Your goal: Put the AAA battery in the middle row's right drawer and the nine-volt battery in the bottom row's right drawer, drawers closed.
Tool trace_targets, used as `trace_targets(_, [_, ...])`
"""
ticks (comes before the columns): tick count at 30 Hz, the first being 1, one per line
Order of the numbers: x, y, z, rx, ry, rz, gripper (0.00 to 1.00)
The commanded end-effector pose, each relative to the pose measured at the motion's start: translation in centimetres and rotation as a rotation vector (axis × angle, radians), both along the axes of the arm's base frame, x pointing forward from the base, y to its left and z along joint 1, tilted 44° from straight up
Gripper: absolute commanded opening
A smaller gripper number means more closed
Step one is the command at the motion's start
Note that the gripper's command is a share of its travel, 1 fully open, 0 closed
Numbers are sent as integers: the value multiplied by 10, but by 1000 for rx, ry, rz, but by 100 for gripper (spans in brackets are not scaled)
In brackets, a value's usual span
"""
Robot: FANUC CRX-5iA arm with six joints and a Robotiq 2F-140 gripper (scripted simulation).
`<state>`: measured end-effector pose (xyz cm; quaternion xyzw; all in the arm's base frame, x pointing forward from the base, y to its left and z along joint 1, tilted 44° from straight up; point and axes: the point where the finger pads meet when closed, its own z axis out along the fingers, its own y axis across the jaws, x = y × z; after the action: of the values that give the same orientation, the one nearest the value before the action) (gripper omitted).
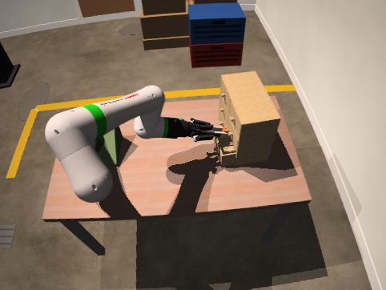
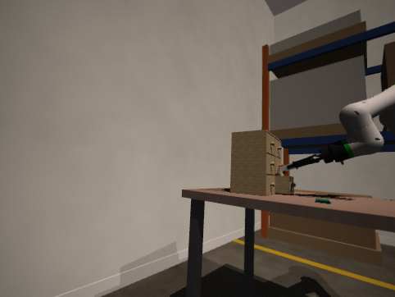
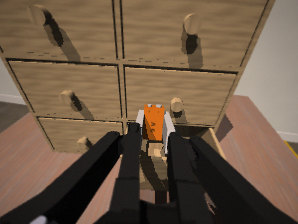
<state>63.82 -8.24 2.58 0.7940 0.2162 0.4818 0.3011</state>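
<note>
The small wooden chest (image 1: 248,118) stands at the table's right end; it also shows in the side view (image 2: 256,168) and fills the wrist view (image 3: 135,65). Its bottom right drawer (image 1: 225,152) is pulled out a little (image 2: 285,185); the other drawers are in. My gripper (image 1: 220,131) is shut on the orange nine-volt battery (image 3: 153,121) and holds it close to the chest's front, above the open drawer and level with the middle row's right drawer knob (image 3: 176,105). The green AAA battery (image 2: 323,200) lies on the table away from the chest; my arm hides it in the overhead view.
A green block (image 1: 111,146) stands on the table by my arm's base. A wall runs close behind the chest. Blue and red crates (image 1: 216,34) and cardboard boxes stand on the floor beyond the table.
</note>
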Motion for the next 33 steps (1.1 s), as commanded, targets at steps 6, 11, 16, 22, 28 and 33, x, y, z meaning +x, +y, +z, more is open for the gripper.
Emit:
trace_targets(6, [1, 0, 0, 0, 0, 0, 14])
trace_targets(11, [1, 0, 0, 0, 0, 0, 14])
trace_targets(16, [1, 0, 0, 0, 0, 0, 14])
trace_targets(22, [1, 0, 0, 0, 0, 0, 14])
trace_targets(28, [1, 0, 0, 0, 0, 0, 18])
trace_targets(33, [1, 0, 0, 0, 0, 0, 23])
